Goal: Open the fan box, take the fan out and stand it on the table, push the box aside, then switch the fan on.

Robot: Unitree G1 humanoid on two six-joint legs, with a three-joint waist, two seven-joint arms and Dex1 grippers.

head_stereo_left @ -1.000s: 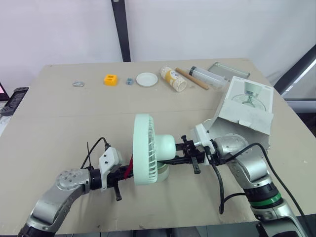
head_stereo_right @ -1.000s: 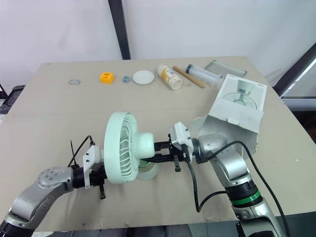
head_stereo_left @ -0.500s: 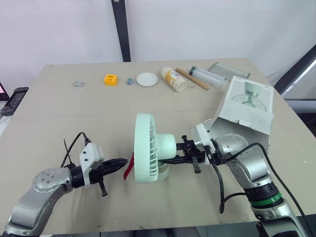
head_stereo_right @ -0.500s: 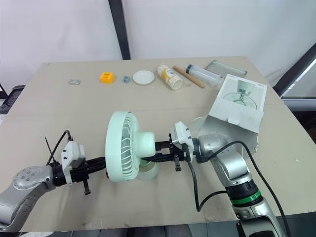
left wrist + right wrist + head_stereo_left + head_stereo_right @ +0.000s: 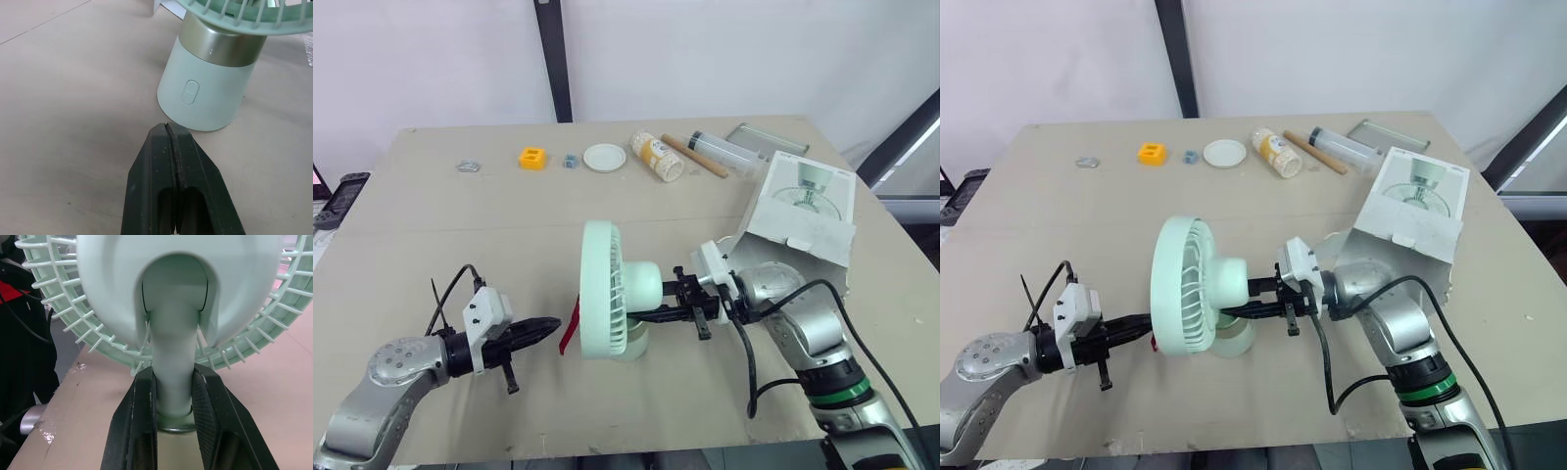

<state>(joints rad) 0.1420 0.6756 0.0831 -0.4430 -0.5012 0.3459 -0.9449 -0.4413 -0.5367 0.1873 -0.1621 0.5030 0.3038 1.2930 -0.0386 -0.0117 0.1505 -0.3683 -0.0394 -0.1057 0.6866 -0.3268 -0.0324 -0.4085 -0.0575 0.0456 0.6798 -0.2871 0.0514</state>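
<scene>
Left eye view: the fan (image 5: 602,289) stands on the table (image 5: 460,235), out of its box (image 5: 803,211), which lies by the right edge. The right gripper (image 5: 173,382) has its fingers clasped on the fan's stem (image 5: 172,352), and the left gripper (image 5: 169,134), fingers clenched together, points at the power button (image 5: 190,92). Switching the fan on seems the only step left.

Beige table (image 5: 431,245), a seam running across its top, set before a plain white wall (image 5: 724,49); a black post (image 5: 553,59) rises behind its far edge.
</scene>
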